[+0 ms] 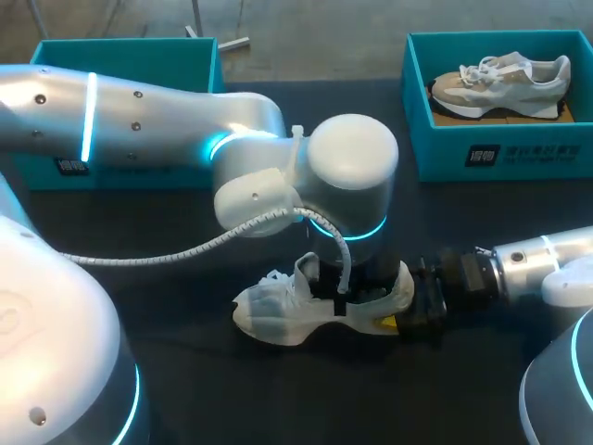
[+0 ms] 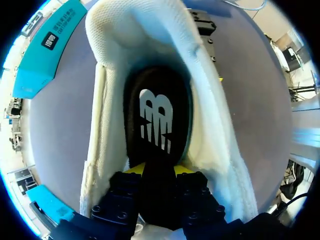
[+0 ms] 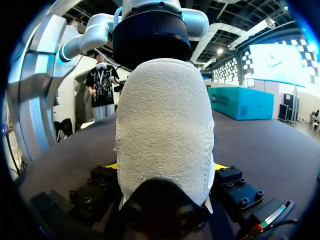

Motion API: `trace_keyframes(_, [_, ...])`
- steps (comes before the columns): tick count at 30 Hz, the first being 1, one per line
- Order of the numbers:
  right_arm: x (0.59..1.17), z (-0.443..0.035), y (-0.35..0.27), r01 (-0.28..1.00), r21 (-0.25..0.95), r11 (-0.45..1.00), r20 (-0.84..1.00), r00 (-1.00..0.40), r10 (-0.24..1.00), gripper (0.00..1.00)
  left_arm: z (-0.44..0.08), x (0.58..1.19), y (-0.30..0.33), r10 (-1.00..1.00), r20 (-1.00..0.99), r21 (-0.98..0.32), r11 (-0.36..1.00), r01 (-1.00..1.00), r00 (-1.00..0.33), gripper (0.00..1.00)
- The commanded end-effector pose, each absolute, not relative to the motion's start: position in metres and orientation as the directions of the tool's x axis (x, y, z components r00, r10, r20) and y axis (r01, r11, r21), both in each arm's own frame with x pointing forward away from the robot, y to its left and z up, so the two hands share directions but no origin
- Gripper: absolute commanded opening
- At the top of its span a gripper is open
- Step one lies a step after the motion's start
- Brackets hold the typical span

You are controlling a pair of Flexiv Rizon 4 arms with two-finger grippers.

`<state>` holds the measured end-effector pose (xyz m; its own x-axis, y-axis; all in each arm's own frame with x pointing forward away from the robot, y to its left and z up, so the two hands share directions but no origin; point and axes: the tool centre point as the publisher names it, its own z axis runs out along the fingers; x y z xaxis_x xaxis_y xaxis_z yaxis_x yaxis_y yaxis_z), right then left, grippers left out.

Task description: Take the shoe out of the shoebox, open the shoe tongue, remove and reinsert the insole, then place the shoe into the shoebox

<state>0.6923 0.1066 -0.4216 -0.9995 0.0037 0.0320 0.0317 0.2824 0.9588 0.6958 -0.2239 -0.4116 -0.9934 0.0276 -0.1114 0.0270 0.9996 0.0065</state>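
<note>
over on the left an open teal box [image 1: 130, 44] sits at the table's [image 1: 213, 380] far edge, half behind the left arm. that arm comes across to the middle and points its wrist straight down into the shoe [image 1: 278, 311], which lies on its sole out on the table, near neither box. looking down its fingers, the left gripper [image 2: 159, 171] is clamped on the near end of the black insole [image 2: 157, 120]. a yellow tip shows on each side of it, and the rest of the insole lies down inside the shoe.

whether the insole is on its way out or in, i can't say from here. either way, i'd judge the trick is to move it along the length of the shoe rather than straight up or down, so it bends gently and doesn't crumple against the collar.

to the right, the right gripper [image 3: 165, 167] is closed on the heel from both sides. that grip should stay firm and low, or the shoe will ride with the insole. beyond it, the second box [image 1: 445, 153] holds another shoe [image 1: 505, 83].
</note>
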Motion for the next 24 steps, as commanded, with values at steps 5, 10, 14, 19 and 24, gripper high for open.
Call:
trace_keyframes(5, [0.691, -0.422, 0.109, 0.03, 0.958, 0.285, 0.031, -1.0, 0.003, 0.0, -0.426, 0.722, -0.23, -0.005, -0.123, 0.022, 1.0, -0.008, -0.992, 0.0])
trace_keyframes(10, [0.691, -0.422, 0.109, 0.03, 0.958, 0.285, 0.031, -1.0, 0.003, 0.0, -0.413, 0.72, -0.229, -0.009, -0.034, -0.022, 1.0, -0.009, -0.999, 0.0])
trace_keyframes(14, [0.691, -0.422, 0.109, 0.03, 0.958, 0.285, 0.031, -1.0, 0.003, 0.0, -0.4, 0.714, -0.227, 0.001, 0.043, -0.071, 0.998, -0.002, -0.999, 0.0])
trace_keyframes(19, [0.691, -0.422, 0.109, 0.03, 0.958, 0.285, 0.031, -1.0, 0.003, 0.0, -0.388, 0.708, -0.225, 0.019, 0.098, -0.114, 0.993, 0.008, -0.995, 0.0])
trace_keyframes(24, [0.691, -0.422, 0.109, 0.03, 0.958, 0.285, 0.031, -1.0, 0.003, 0.0, -0.378, 0.707, -0.219, 0.032, 0.142, -0.158, 0.987, 0.009, -0.989, 0.0])
